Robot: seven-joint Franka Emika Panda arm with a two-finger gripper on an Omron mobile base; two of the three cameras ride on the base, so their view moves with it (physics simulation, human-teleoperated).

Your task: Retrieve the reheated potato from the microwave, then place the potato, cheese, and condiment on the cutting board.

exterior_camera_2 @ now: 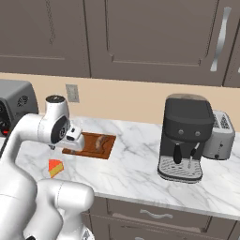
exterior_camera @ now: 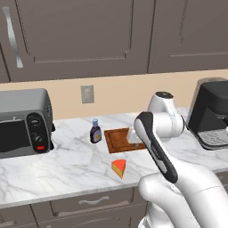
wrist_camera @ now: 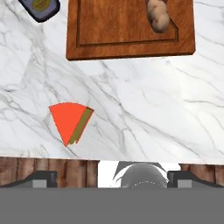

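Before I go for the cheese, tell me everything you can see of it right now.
The cheese is a small triangular wedge, orange on its broad top face with a duller brownish-yellow side. It lies flat on the white marble counter, near the front edge, clear of the cutting board and the condiment bottle. Nothing touches it but the counter. From the left base view it sits in front of the board, its point toward the counter's front edge.
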